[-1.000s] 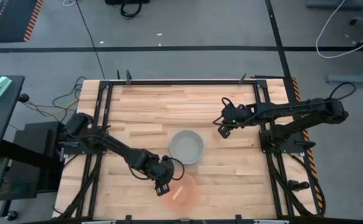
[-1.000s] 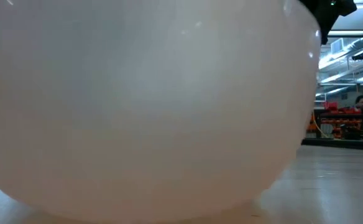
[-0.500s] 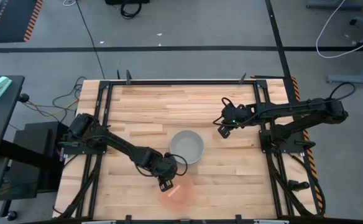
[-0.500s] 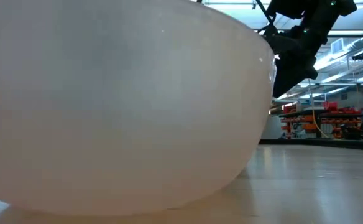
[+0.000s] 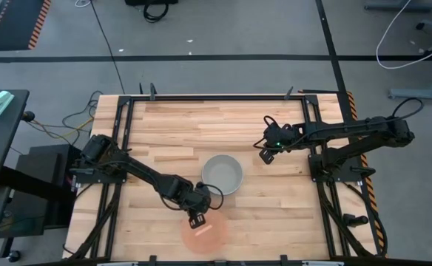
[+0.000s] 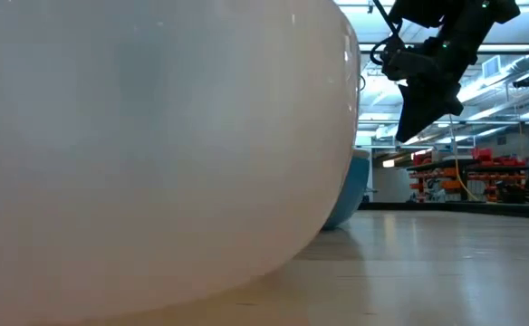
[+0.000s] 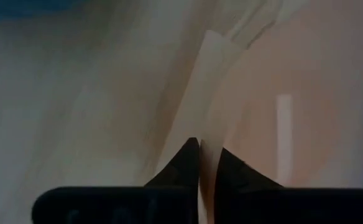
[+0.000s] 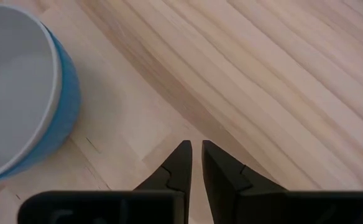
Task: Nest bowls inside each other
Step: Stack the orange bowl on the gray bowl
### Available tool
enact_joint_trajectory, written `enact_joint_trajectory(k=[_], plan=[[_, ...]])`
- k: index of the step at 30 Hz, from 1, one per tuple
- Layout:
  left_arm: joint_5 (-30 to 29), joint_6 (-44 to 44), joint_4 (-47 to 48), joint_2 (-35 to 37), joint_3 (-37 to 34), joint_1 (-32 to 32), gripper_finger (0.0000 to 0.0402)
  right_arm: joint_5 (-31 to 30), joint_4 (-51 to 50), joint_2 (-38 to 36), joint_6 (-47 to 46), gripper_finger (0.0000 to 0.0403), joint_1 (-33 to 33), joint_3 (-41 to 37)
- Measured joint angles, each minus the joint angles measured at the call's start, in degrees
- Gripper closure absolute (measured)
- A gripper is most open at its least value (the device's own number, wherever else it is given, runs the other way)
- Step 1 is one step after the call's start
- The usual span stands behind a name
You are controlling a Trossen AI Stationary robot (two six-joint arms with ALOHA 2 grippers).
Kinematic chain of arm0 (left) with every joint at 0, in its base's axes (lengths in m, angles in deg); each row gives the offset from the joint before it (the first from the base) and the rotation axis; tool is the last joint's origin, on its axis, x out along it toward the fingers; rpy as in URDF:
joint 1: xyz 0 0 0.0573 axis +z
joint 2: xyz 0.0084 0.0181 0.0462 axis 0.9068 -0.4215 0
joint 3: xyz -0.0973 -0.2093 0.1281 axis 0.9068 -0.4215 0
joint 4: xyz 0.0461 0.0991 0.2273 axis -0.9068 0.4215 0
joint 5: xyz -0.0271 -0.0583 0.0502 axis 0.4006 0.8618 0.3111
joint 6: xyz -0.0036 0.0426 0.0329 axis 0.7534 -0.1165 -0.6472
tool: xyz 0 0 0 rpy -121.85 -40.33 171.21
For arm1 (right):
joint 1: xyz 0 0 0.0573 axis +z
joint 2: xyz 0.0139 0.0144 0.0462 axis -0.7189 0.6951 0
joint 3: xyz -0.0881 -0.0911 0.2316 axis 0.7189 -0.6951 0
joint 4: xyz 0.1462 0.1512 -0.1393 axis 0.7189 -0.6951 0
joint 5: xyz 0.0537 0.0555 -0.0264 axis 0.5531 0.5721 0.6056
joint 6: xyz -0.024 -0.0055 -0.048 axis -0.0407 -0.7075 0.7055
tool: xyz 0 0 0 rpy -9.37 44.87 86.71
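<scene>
Pink bowl dragged sideways

The left claw (image 5: 197,219), clamped on the pink bowl (image 5: 205,235) rim, has pulled it leftward, uncovering the blue bowl (image 6: 351,190) behind.

My light wooden plank bench (image 5: 179,125) sits in a black metal frame (image 5: 216,97); grey floor w/ black cables (image 5: 112,52) beyond.

Smooth, seemingly plastic pink bowl (image 5: 205,235); matt planked wooden table (image 5: 201,125).
</scene>
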Motion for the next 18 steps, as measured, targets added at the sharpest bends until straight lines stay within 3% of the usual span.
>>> enact_joint_trajectory(k=[8, 18], plan=[[1.8, -1.7, 2.2, 0.0, 2.0, 0.1, 0.0385, -0.4, 0.0, 0.0, 0.0, 0.0358, 0.0, 0.0], [-2.1, -6.3, 16.1, 0.0, 13.8, 0.5, 0.0387, -1.7, 0.0, 0.0, 0.3, 0.0358, 0.0, 0.0]])
